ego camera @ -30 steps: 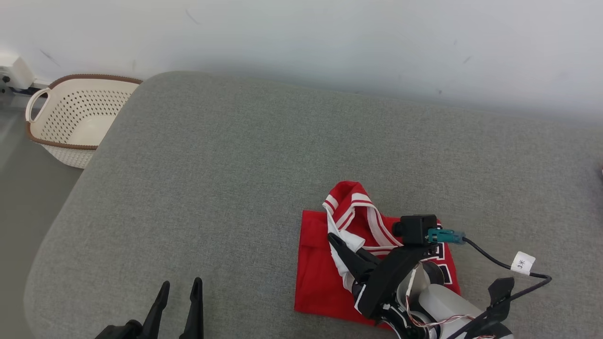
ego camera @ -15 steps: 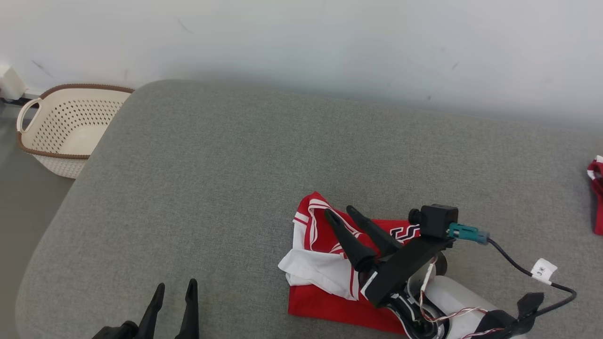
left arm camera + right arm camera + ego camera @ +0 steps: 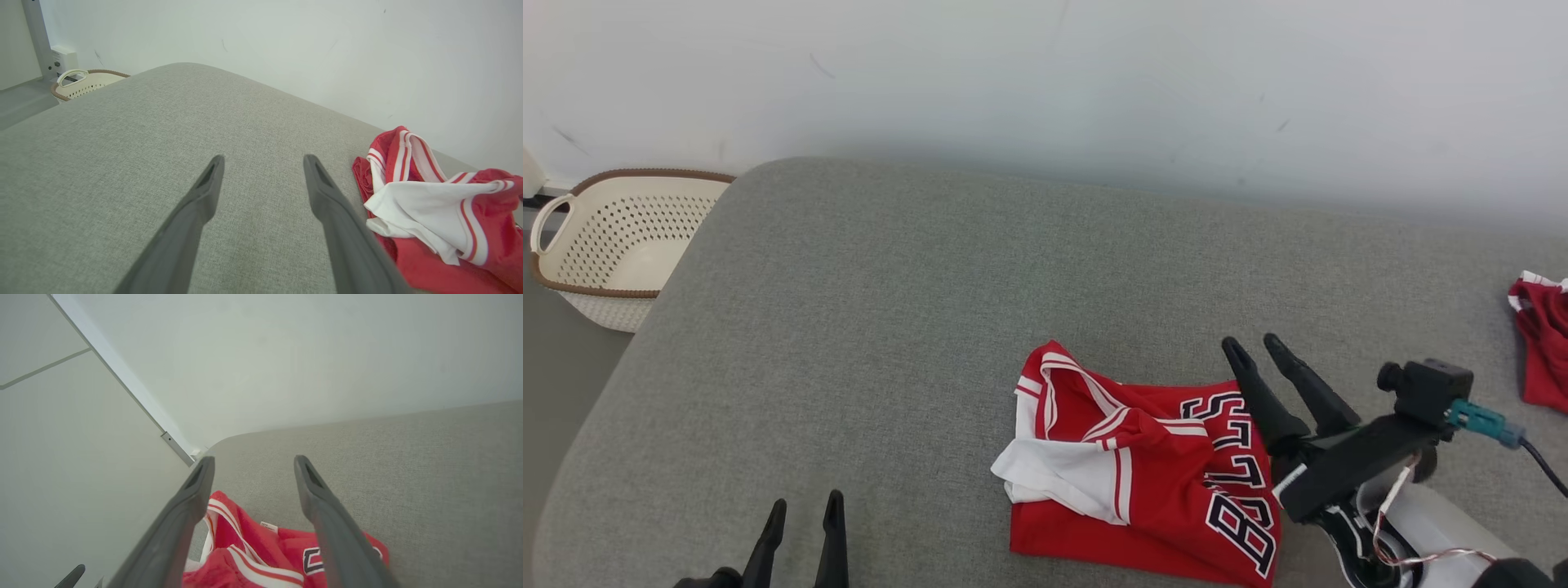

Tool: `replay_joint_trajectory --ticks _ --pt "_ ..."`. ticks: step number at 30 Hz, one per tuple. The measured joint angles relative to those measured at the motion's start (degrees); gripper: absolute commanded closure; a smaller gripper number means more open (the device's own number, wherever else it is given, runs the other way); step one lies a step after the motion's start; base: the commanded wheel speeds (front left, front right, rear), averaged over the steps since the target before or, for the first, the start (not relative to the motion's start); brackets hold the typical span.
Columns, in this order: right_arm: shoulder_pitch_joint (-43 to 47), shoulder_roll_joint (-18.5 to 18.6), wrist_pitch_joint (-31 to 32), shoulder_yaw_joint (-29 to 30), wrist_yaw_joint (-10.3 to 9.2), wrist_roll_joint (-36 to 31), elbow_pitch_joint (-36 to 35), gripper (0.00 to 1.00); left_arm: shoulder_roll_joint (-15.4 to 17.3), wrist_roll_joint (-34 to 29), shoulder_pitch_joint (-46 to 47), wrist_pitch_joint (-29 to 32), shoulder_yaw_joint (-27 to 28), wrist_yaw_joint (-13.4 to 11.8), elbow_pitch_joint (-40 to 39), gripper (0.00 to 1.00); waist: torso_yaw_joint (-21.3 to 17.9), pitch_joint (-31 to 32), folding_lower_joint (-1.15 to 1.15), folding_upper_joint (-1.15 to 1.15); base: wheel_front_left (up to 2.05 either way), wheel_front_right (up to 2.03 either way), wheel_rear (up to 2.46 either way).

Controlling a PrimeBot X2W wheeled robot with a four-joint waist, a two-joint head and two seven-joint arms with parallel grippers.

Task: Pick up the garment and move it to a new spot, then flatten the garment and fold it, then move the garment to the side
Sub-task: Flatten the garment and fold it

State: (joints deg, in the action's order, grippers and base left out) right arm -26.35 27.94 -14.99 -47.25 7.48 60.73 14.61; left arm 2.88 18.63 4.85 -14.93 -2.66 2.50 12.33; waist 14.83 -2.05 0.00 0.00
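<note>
1. On the grey cushion (image 3: 890, 310), at about 5 o'clock from the middle of my head view, lies the garment (image 3: 1143, 474): a red jersey with white trim and dark block letters.
2. It is roughly folded but not neat. A white flap is turned out at its 9 o'clock side and the striped collar is bunched at 11 o'clock.
3. I see the right gripper (image 3: 1250, 341) at the garment's 2 o'clock corner, its fingers spread wide with nothing between them.
4. From the right wrist view the jersey sits at 6 o'clock under those fingers. They do not touch the cloth.
5. I have the left gripper (image 3: 805, 500) at 7 o'clock in the head view, over bare cushion, also spread wide and empty.
6. From the left wrist view the garment is at 4 o'clock, apart from that gripper's fingers.
7. At 9 o'clock, off the cushion's edge, a cream perforated basket (image 3: 613, 237) with a brown rim stands on the floor.
8. At 3 o'clock, by the frame edge, a second red cloth (image 3: 1539, 343) lies on the cushion, well apart from the jersey.
</note>
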Motion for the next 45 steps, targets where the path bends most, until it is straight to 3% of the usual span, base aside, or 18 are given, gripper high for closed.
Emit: replay_joint_trajectory --ticks 10,21,33,39,43,45 --pt "5.8 0.7 1.4 2.7 0.0 -4.8 3.1 0.0 0.0 -0.1 -0.9 0.0 0.9 0.0 -0.6 0.0 -0.3 0.5 0.0 0.0 0.0 0.0 0.0" --pt "5.9 -4.2 2.8 3.8 0.0 -11.8 7.2 0.0 0.0 0.0 -0.9 0.0 0.6 -0.1 -0.7 0.0 0.0 -0.3 0.01 0.0 0.0 0.0 0.0" --pt "5.6 -1.4 4.4 -3.9 0.0 -10.3 -2.7 0.0 0.0 0.2 -0.9 0.0 0.4 -0.2 -0.9 0.0 1.1 -0.9 0.01 0.0 0.0 0.0 0.0" --pt "4.6 -0.4 5.7 -6.6 0.0 -12.1 -1.8 0.0 0.0 0.4 -0.9 0.0 0.2 -0.5 -1.0 0.0 1.6 -0.9 0.0 0.0 0.0 0.0 0.0" --pt "3.6 -1.7 5.5 -7.4 0.0 -13.2 1.1 0.0 0.0 0.4 -0.9 0.0 0.4 -0.5 -1.1 0.0 1.7 -0.7 0.0 0.0 0.0 0.0 0.0" --pt "2.7 -2.6 5.4 -7.9 0.0 -13.9 2.6 0.67 0.0 0.4 -0.9 0.0 0.4 -0.5 -1.1 0.0 1.7 -0.7 0.0 0.0 0.0 0.0 0.0"
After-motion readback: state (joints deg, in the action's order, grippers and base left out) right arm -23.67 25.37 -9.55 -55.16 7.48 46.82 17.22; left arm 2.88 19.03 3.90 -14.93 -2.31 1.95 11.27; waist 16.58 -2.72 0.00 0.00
